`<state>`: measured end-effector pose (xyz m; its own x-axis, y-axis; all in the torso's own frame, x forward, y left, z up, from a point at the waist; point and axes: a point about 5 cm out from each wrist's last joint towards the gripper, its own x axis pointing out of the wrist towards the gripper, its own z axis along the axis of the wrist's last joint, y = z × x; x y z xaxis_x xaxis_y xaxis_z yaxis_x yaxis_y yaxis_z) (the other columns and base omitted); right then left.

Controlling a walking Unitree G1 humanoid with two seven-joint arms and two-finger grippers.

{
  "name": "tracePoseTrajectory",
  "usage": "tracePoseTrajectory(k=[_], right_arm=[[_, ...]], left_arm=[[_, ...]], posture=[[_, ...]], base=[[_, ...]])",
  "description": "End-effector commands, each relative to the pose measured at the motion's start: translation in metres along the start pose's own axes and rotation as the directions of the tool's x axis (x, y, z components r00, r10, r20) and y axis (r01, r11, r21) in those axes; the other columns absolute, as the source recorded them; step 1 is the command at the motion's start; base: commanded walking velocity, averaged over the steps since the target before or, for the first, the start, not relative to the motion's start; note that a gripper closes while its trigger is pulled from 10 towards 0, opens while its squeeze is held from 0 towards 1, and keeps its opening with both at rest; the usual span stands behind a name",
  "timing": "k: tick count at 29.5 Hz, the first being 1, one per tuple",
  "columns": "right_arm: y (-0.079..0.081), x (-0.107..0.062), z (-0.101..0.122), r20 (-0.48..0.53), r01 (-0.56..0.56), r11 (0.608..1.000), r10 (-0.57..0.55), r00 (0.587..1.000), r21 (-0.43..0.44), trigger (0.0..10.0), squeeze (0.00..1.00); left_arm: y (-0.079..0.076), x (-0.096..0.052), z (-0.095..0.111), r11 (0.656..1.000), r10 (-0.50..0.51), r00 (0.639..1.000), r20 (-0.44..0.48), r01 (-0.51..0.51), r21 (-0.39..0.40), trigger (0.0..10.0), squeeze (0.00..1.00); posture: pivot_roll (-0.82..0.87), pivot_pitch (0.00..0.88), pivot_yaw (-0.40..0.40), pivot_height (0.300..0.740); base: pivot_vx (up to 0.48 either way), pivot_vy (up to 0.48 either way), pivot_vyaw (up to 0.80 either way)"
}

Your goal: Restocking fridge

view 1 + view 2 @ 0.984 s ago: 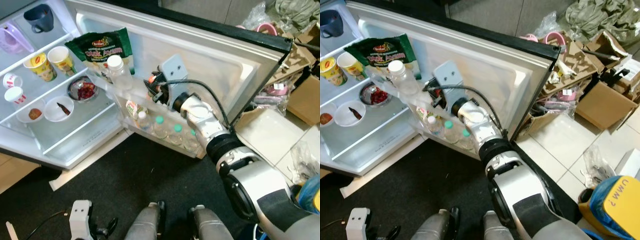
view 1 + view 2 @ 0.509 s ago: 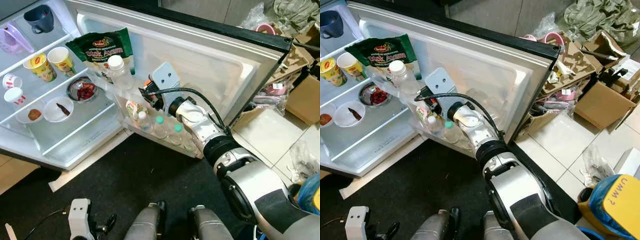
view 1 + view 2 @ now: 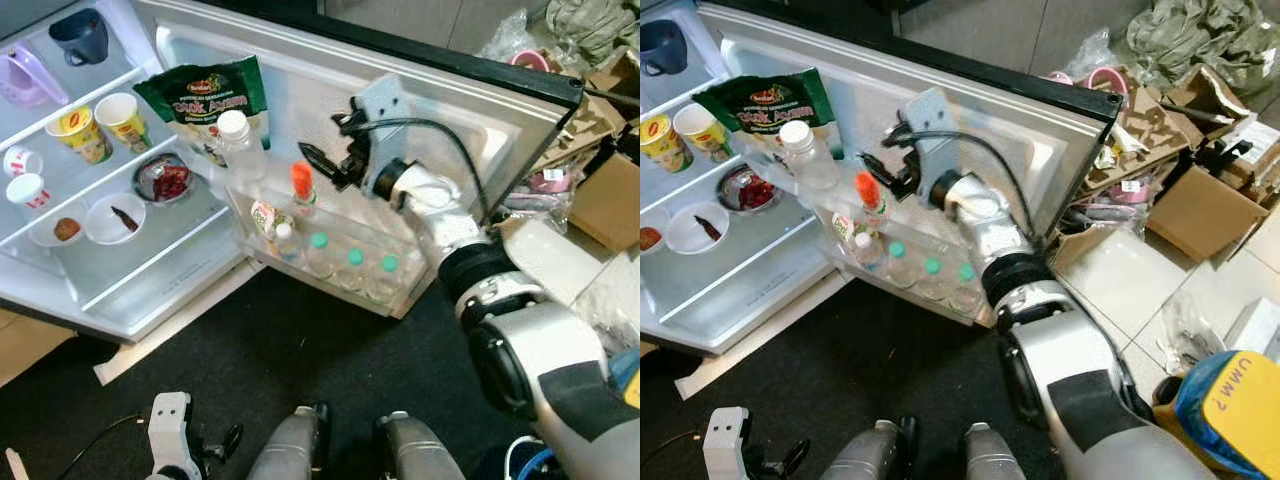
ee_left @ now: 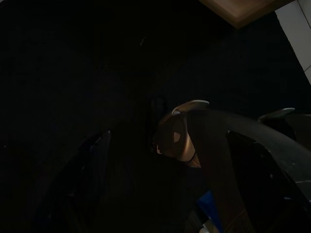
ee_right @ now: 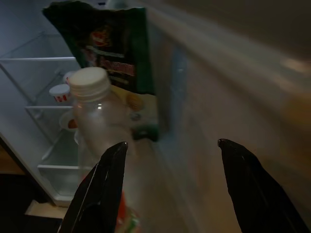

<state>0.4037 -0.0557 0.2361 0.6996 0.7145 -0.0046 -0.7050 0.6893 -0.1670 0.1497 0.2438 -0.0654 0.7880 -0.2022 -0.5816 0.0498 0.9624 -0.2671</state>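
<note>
Standing in the door rack (image 3: 395,300): an orange-capped bottle (image 3: 301,188) beside green-capped bottles (image 3: 349,270).

Door shelf (image 3: 330,285): orange-capped bottle (image 3: 302,186), white-capped bottle (image 3: 240,148), three green-capped bottles (image 3: 349,268).
Fridge shelves (image 3: 120,235): cups (image 3: 103,125), bowls (image 3: 115,217).

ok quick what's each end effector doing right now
Right end effector: open, holding nothing, just above the orange-capped bottle in the fridge door shelf.
Left end effector: hanging low and idle, cannot be told.
</note>
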Motion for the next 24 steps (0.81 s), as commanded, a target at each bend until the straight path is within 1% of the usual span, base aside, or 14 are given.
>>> tracePoseTrajectory(k=[1,2,3,4,6,9,10,13,15,17,18,19,22,24], right_arm=[[-0.001,-0.004,-0.007,-0.106,-0.069,0.996,0.063,0.992,-0.055,10.0,0.00],[-0.006,-0.010,-0.010,-0.161,-0.097,0.992,0.083,0.983,-0.080,10.0,0.00],[-0.006,-0.010,-0.010,-0.161,-0.097,0.992,0.083,0.983,-0.080,10.0,0.00],[-0.011,-0.017,-0.014,-0.211,-0.130,0.986,0.106,0.972,-0.100,10.0,0.00],[-0.017,-0.030,-0.024,-0.291,-0.184,0.977,0.146,0.945,-0.107,10.0,0.00],[-0.021,-0.038,-0.031,-0.340,-0.187,0.977,0.143,0.929,-0.101,10.0,0.00],[-0.024,-0.042,-0.034,-0.360,-0.166,0.983,0.128,0.924,-0.075,10.0,0.00],[-0.028,-0.045,-0.037,-0.383,-0.141,0.989,0.110,0.917,-0.051,10.0,0.00],[-0.034,-0.047,-0.041,-0.418,-0.092,0.996,0.077,0.905,-0.016,10.0,0.00],[-0.035,-0.047,-0.040,-0.429,-0.083,0.996,0.070,0.901,-0.011,10.0,0.00],[-0.035,-0.047,-0.039,-0.433,-0.081,0.997,0.069,0.899,-0.009,10.0,0.00],[-0.036,-0.047,-0.033,-0.436,-0.083,0.996,0.071,0.897,-0.009,10.0,0.00],[-0.037,-0.047,-0.028,-0.438,-0.083,0.997,0.070,0.896,-0.009,10.0,0.00],[-0.043,-0.048,-0.021,-0.453,-0.078,0.996,0.054,0.890,-0.035,10.0,0.00]], left_arm=[[-0.002,-0.008,-0.019,0.999,0.013,0.998,-0.055,-0.015,-0.042,10.0,0.00],[-0.002,-0.008,-0.021,0.999,0.016,0.998,-0.062,-0.019,-0.050,10.0,0.00],[-0.002,-0.008,-0.021,0.999,0.016,0.998,-0.062,-0.019,-0.050,10.0,0.00],[-0.003,-0.008,-0.022,0.998,0.017,0.998,-0.065,-0.020,-0.057,10.0,0.00],[-0.006,-0.007,-0.024,0.997,0.013,0.998,-0.057,-0.018,-0.073,10.0,0.00],[-0.007,-0.007,-0.024,0.997,0.010,0.998,-0.054,-0.015,-0.082,10.0,0.00],[-0.008,-0.008,-0.026,0.997,0.009,0.998,-0.065,-0.014,-0.078,10.0,0.00],[-0.007,-0.009,-0.028,0.997,0.008,0.997,-0.077,-0.014,-0.075,10.0,0.00],[-0.006,-0.011,-0.031,0.998,0.003,0.995,-0.098,-0.009,-0.066,10.0,0.00],[-0.006,-0.011,-0.031,0.998,0.001,0.995,-0.102,-0.008,-0.063,10.0,0.00],[-0.006,-0.011,-0.030,0.998,0.000,0.995,-0.103,-0.007,-0.061,10.0,0.00],[-0.005,-0.011,-0.030,0.998,0.002,0.995,-0.102,-0.008,-0.061,10.0,0.00],[-0.005,-0.010,-0.029,0.998,0.001,0.995,-0.101,-0.007,-0.062,10.0,0.00],[-0.007,-0.008,-0.028,0.998,-0.003,0.995,-0.101,-0.003,-0.064,10.0,0.00]], posture=[[-0.03,0.300,0.017,0.740],[-0.04,0.297,0.014,0.740],[-0.04,0.297,0.014,0.740],[-0.05,0.296,0.017,0.740],[-0.06,0.298,0.017,0.740],[-0.06,0.299,0.018,0.740],[-0.07,0.300,0.016,0.740],[-0.07,0.300,0.015,0.740],[-0.08,0.294,0.022,0.740],[-0.08,0.294,0.022,0.740],[-0.09,0.293,0.022,0.740],[-0.09,0.292,0.021,0.740],[-0.09,0.292,0.019,0.740],[-0.11,0.290,0.014,0.740]], base=[[0.000,0.000,0.00],[0.000,0.000,0.00],[0.000,0.000,0.00],[0.000,0.000,0.00],[0.000,0.000,0.00],[0.000,0.000,0.00],[0.000,0.000,0.00],[0.000,0.000,0.00],[0.000,0.000,0.00],[0.000,0.000,0.00],[0.000,0.000,0.00],[0.000,0.000,0.00],[0.000,0.000,0.00],[0.000,0.000,0.00]])
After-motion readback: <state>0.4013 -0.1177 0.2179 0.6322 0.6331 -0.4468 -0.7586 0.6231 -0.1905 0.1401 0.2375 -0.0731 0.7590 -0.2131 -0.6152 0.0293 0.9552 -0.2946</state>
